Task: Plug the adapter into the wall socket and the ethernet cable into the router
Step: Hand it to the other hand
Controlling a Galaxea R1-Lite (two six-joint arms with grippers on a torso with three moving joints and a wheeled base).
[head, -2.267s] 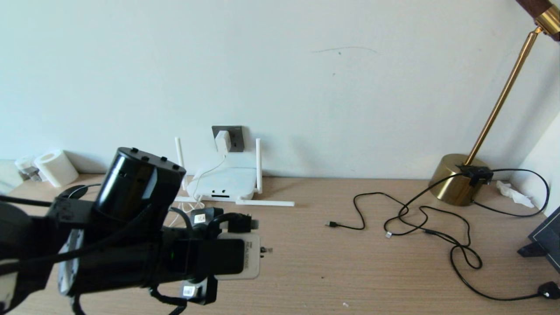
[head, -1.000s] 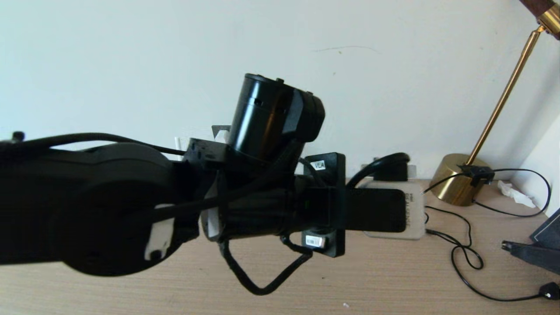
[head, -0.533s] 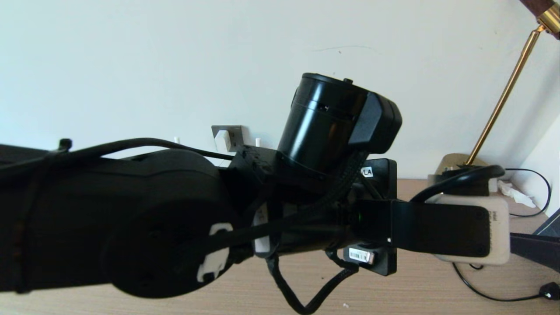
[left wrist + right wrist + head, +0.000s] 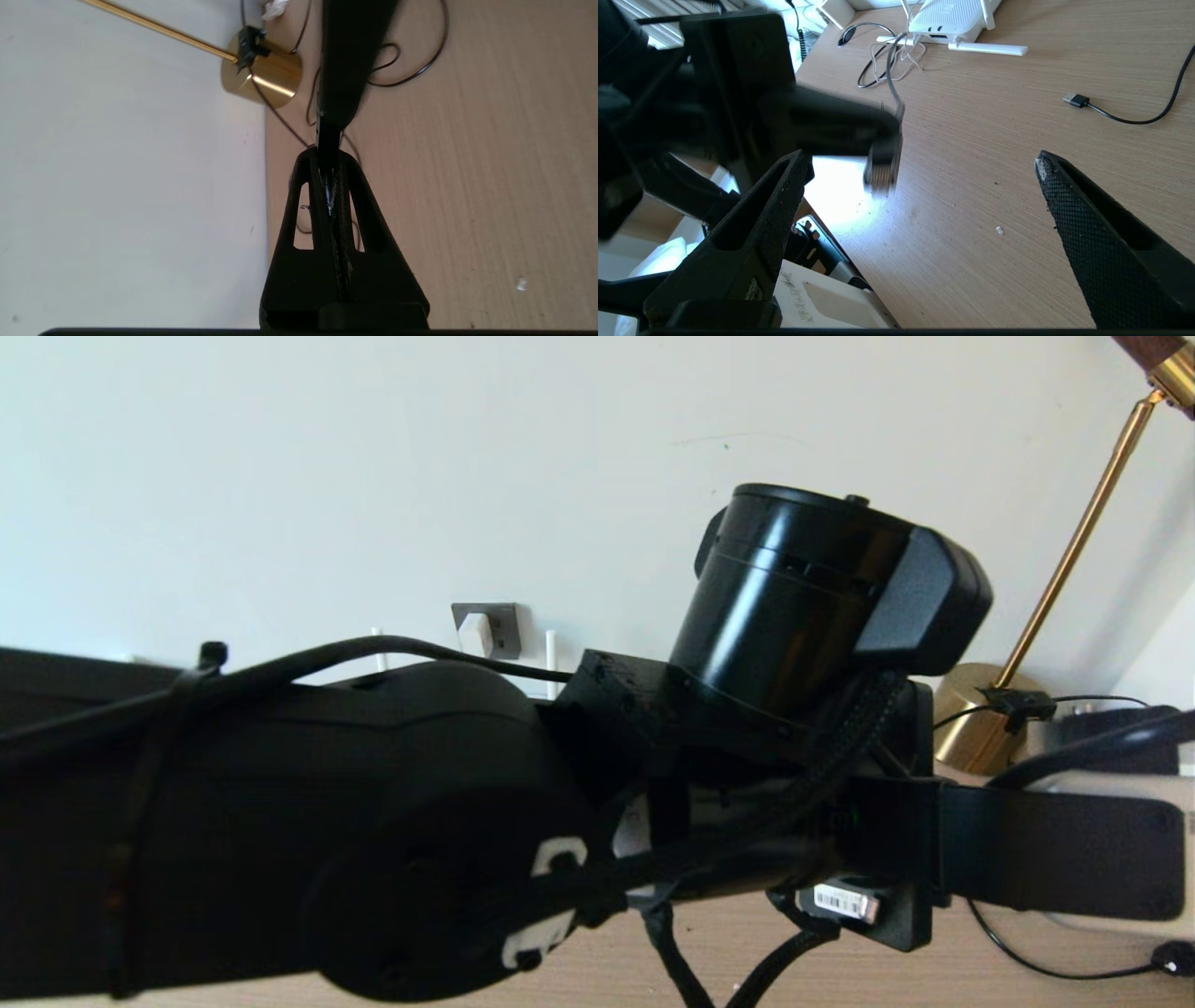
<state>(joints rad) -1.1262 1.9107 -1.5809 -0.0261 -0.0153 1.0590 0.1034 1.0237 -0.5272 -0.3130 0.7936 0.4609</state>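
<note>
The left arm (image 4: pixel 373 840) stretched across the head view from the left edge toward the right, blocking most of the wooden bench (image 4: pixel 994 177). Its tool (image 4: pixel 327 158) was clenched, the two black fingers (image 4: pixel 343 210) nearly shut on something thin, above the bench near the brass lamp base (image 4: pixel 261 77) and a tangle of thin black cables (image 4: pixel 411 70). The right tool (image 4: pixel 920 186) was released, its textured fingers (image 4: pixel 1083 224) spread wide over bare wood, with the left arm's dark bulk crossing in front of it. Behind the arm, the adapter (image 4: pixel 475 633) sat plugged into the wall socket (image 4: pixel 504 621), the white block covering the left part of the dark plate. The router (image 4: pixel 955 21) lay on the bench by the wall with one antenna (image 4: pixel 987 46) flat on the wood before it and loops of cord (image 4: pixel 896 60) just beside it; whether the ethernet cable was among them could not be told. A black lead with a small USB plug (image 4: pixel 1076 99) lay well apart from the router, toward the lamp side.
</note>
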